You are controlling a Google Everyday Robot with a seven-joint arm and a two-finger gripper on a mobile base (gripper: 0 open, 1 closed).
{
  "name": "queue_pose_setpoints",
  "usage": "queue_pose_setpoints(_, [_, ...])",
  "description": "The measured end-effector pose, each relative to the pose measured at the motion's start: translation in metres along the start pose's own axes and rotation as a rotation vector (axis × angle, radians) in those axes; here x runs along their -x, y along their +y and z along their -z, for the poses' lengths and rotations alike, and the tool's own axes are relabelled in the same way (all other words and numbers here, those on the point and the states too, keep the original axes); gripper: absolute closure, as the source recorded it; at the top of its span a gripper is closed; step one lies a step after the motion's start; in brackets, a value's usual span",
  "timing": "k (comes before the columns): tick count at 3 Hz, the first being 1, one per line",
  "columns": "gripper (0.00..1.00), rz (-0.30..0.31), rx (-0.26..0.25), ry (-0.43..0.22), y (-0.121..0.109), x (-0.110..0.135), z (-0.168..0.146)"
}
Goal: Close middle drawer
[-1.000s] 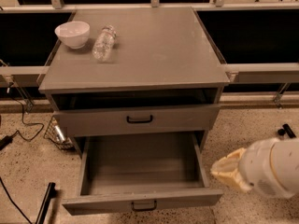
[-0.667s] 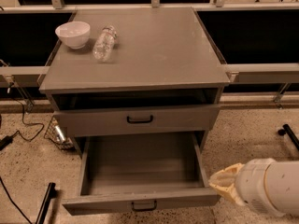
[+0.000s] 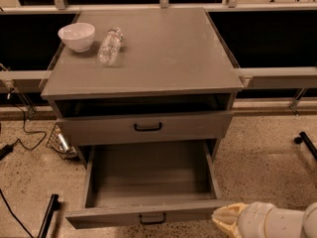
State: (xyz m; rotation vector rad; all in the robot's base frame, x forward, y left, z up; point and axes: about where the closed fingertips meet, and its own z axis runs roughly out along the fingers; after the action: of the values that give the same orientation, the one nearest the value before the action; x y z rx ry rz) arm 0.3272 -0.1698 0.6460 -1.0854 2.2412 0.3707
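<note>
The middle drawer (image 3: 148, 180) is in the lower centre of the frame and stands pulled far out of the grey cabinet (image 3: 225, 103). Its shallow grey box is open to view from above, and nothing is seen lying inside. The plain front panel is at the bottom edge of the frame, with a small black handle (image 3: 152, 218) in the middle of it.

The hand (image 3: 229, 218) is in the lower right corner, just beside the right end of this front panel. Its pale yellowish tip points to the left, toward the drawer. Whether it touches the panel cannot be told, but the hand is clenched. Behind it the white arm (image 3: 270, 223) runs out of the frame to the right.

Directly above the open drawer is the top drawer (image 3: 99, 129), pushed nearly in, with its own black handle (image 3: 147, 127).

On the grey surface (image 3: 168, 58) of the cabinet, in the upper left of the frame, a white bowl (image 3: 77, 35) stands upright. A clear plastic bottle (image 3: 110, 45) lies on its side just beside it, to the right.

The speckled floor (image 3: 267, 152) is around the cabinet, and a black cable (image 3: 24, 129) lies on it at the left.
</note>
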Motion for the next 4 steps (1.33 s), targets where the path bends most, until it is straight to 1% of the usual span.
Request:
queue_pose_setpoints(1, [1.0,-0.001,0.056,-0.015,0.006,-0.017,-0.021])
queue_pose_setpoints(2, [1.0,-0.001,0.056,-0.015,0.006,-0.017,-0.021])
queue_pose_setpoints(3, [1.0,0.002,0.08,-0.016,0.01,-0.031,-0.041])
queue_pose_setpoints(4, [1.0,0.004,0.115,-0.016,0.017,-0.055,-0.075])
